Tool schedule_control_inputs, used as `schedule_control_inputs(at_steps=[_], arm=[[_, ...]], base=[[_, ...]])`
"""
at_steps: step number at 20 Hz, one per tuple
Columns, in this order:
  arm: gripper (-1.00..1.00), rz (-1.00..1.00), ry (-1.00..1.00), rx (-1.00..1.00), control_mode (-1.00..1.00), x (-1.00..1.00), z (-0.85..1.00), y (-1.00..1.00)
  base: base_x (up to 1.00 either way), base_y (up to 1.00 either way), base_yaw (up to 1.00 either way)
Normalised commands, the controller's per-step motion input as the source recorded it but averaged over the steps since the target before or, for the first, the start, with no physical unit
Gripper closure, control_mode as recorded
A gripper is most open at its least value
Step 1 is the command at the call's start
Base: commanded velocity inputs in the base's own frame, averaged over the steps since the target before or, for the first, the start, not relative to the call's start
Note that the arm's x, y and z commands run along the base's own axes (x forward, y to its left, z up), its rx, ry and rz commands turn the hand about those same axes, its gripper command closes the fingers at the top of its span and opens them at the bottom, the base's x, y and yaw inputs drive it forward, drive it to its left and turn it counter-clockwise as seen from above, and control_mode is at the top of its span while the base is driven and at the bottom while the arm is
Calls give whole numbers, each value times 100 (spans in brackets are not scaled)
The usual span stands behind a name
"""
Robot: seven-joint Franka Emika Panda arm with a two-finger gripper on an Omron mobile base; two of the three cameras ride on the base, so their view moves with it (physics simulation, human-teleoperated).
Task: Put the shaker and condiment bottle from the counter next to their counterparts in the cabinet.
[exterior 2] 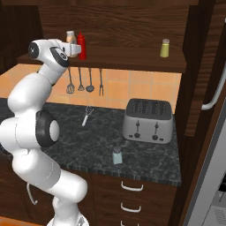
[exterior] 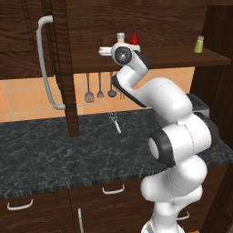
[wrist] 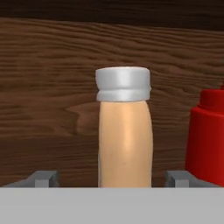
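Risk first: end effector (wrist: 113, 178) opened wide, finger tips (wrist: 43, 178) standing clear on either side of the condiment bottle (wrist: 125, 131), gripping nothing. Bottle upright on the cabinet (exterior: 27, 27) shelf board (exterior: 182, 57), just beside the red squeeze bottle (wrist: 206, 135). Could go wrong on withdrawal: a sideways or tilted retreat could drag a tip against the bottle and topple it, or knock it into the red neighbour, with both near the shelf's front edge and the worktop (exterior: 54, 154) well below. A straight pull back along the hand's own axis judged safest. Elbow and forearm also near the shelf edge in the left base view; a wide swing could clip the board.

Second risk: half the task left. Pale shaker (exterior 2: 117, 155) upright on the worktop, in front of the toaster (exterior 2: 148, 120); its counterpart, the yellow-green shaker (exterior 2: 164, 47), far along the shelf, well apart from the bottles. Small squat body, easily tipped by an off-centre grasp.

Contents: condiment bottle peach-orange throughout, fill level impossible to tell. Shaker contents too small to judge.
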Motion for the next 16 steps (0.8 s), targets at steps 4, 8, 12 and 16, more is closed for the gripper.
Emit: schedule_control_inputs(at_steps=[4,8,12,16], arm=[[-100,0,0,1,-100,-2,8,-2],[-100,0,0,1,-100,-5,20,-10],[-100,-1,0,1,-100,-40,18,-1],[-100,0,-1,0,-100,-59,8,0]], base=[[0,0,0],[0,0,0],[0,0,0],[0,0,0]])
